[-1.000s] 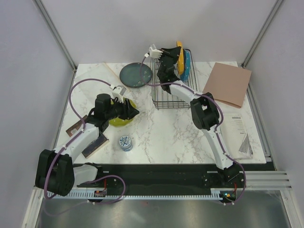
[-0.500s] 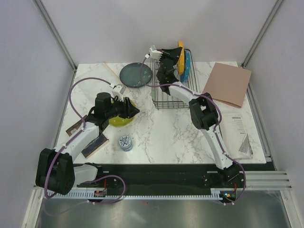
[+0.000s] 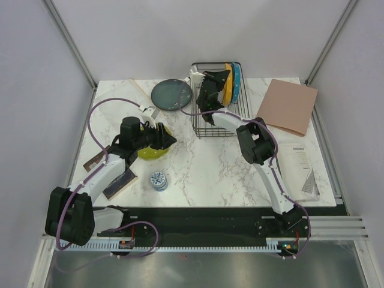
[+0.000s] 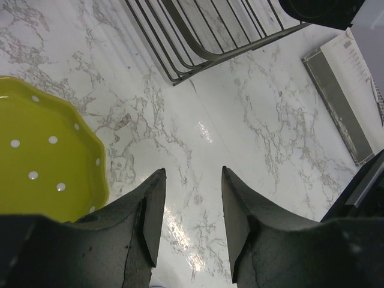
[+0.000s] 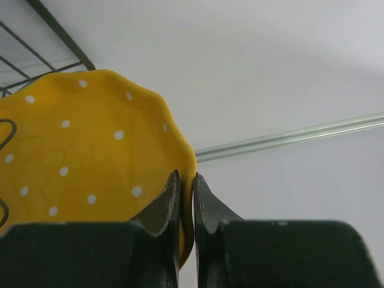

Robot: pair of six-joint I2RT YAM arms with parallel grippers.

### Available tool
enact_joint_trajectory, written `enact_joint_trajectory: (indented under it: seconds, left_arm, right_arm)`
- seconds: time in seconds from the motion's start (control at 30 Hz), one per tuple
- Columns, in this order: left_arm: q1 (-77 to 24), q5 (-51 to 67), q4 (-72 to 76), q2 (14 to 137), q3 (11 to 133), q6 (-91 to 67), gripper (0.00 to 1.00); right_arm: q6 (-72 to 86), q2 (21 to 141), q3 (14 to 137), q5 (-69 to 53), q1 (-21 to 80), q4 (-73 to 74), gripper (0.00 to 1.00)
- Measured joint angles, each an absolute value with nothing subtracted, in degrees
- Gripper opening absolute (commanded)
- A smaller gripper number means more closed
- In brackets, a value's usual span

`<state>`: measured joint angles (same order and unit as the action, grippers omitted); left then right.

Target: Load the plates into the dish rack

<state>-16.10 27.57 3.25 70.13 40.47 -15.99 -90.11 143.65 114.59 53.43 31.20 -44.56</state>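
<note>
Right wrist view: right claw (image 5: 185, 177) pinches orange plate (image 5: 78, 156) rim; seat it upright btwn rack (image 3: 210, 127) prongs before letting go. Left claw (image 4: 191, 180) gapes, empty.

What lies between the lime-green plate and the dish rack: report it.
Bare marble tabletop, seen in the left wrist view between lime-green plate and dish rack; left gripper hangs open above.

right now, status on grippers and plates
Right gripper shut on orange plate at rack, beside blue plate. Left gripper open by lime plate. Teal plate on table. Nothing blocking.
</note>
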Motion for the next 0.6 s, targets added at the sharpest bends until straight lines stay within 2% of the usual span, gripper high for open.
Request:
enact_joint_trajectory:
  seconds: [0.1,0.23,0.6]
  left_arm:
    - [-16.1,27.6,3.4,70.1,40.5,-16.1,0.49]
    - [-16.1,27.6,3.4,70.1,40.5,-16.2,0.49]
    - [-16.1,27.6,2.7,70.2,40.9,-16.2,0.5]
  right_arm:
    - [-90.5,143.7,113.8,54.9,31.4,-43.7,0.6]
    - [-91.9,143.5,113.8,56.0,31.2,-44.7,0.66]
    - [-90.1,142.9,113.8,56.3,31.8,-43.9,0.73]
